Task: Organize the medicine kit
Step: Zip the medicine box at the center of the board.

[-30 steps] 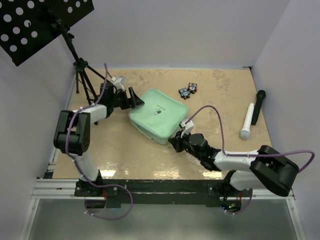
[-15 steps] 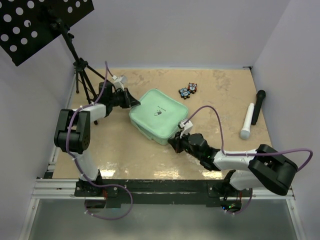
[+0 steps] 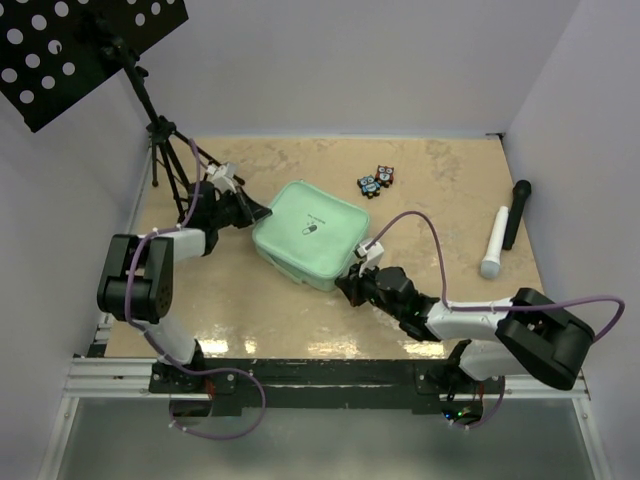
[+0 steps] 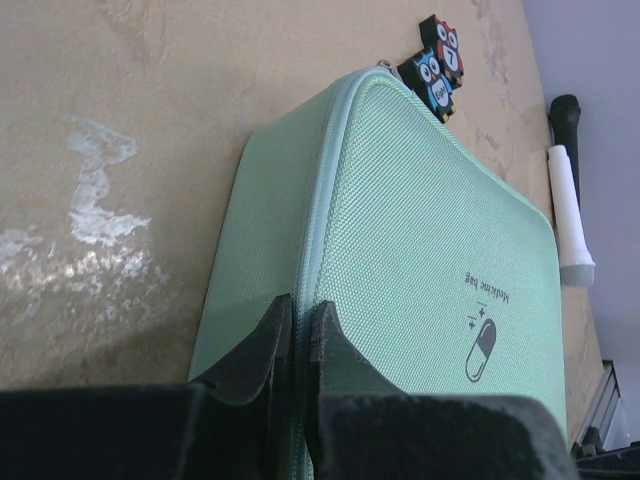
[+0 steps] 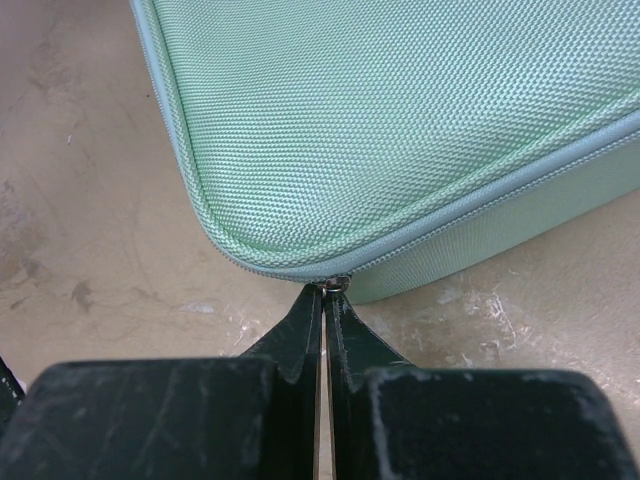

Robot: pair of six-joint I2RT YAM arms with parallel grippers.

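The medicine kit (image 3: 308, 232), a mint-green zipped case with a small pill mark on its lid, lies closed in the middle of the table. My left gripper (image 3: 256, 212) is at its left edge, shut on the zip seam between lid and base (image 4: 300, 318). The lid (image 4: 440, 250) fills the right part of the left wrist view. My right gripper (image 3: 348, 286) is at the kit's near corner, shut on the small metal zip pull (image 5: 338, 283), which sits right at its fingertips. The kit's corner (image 5: 380, 130) fills the top of the right wrist view.
Two small owl figures (image 3: 377, 180) lie behind the kit, also seen from the left wrist (image 4: 437, 62). A white stick (image 3: 494, 243) and a black stick (image 3: 517, 212) lie at the right. A black tripod stand (image 3: 165, 150) rises at the back left.
My left gripper has closed from wide open onto the kit's left edge. The left arm has moved a little and the kit has shifted slightly left. The right arm has held still.
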